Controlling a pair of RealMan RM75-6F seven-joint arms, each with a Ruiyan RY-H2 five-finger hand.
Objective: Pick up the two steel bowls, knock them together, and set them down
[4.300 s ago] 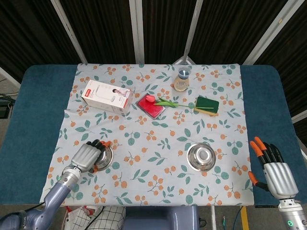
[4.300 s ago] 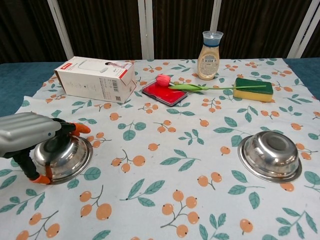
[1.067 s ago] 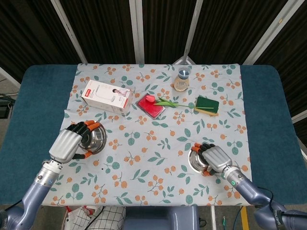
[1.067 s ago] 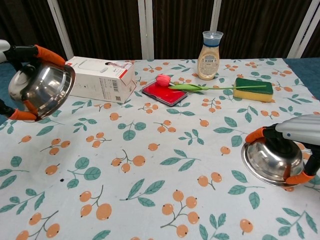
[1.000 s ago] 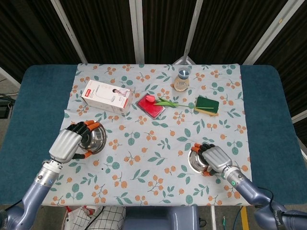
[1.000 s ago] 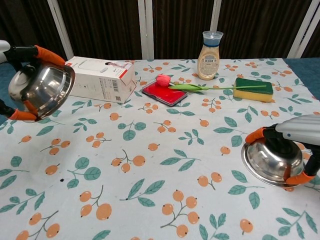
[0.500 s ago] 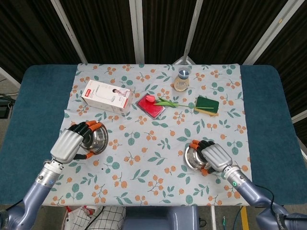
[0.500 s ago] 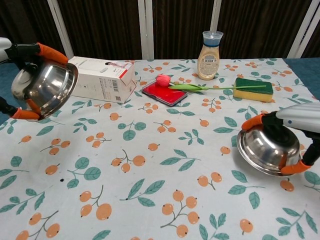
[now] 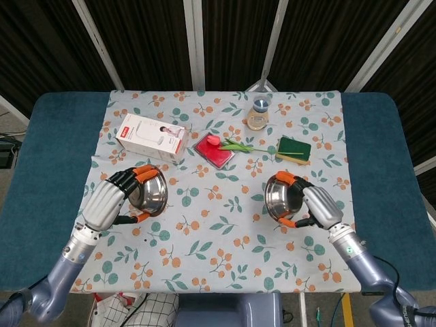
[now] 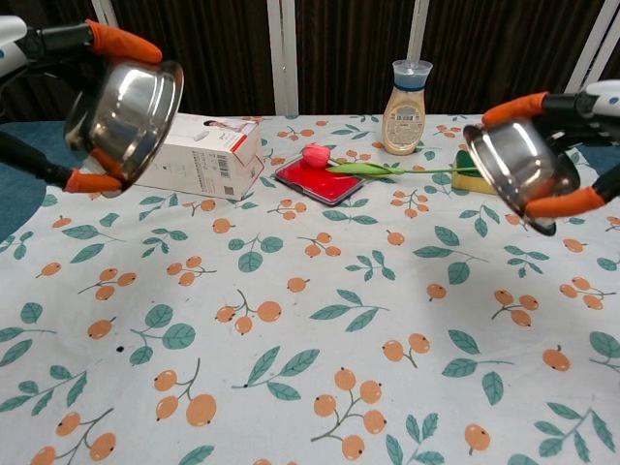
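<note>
Both steel bowls are in the air above the floral tablecloth. My left hand grips one steel bowl by its rim, tilted on its side with its mouth facing right. My right hand grips the other steel bowl, tipped so that its mouth faces left toward the first. A wide gap separates the two bowls. In the chest view the left hand and the right hand show only partly at the frame edges.
At the back of the table lie a white carton, a red pad with a tulip, a sauce bottle and a green-and-yellow sponge. Blue table edges flank the cloth.
The right hand has lifted its bowl off the table and tipped it to face left. The left hand has raised its bowl higher and moved it inward to the right.
</note>
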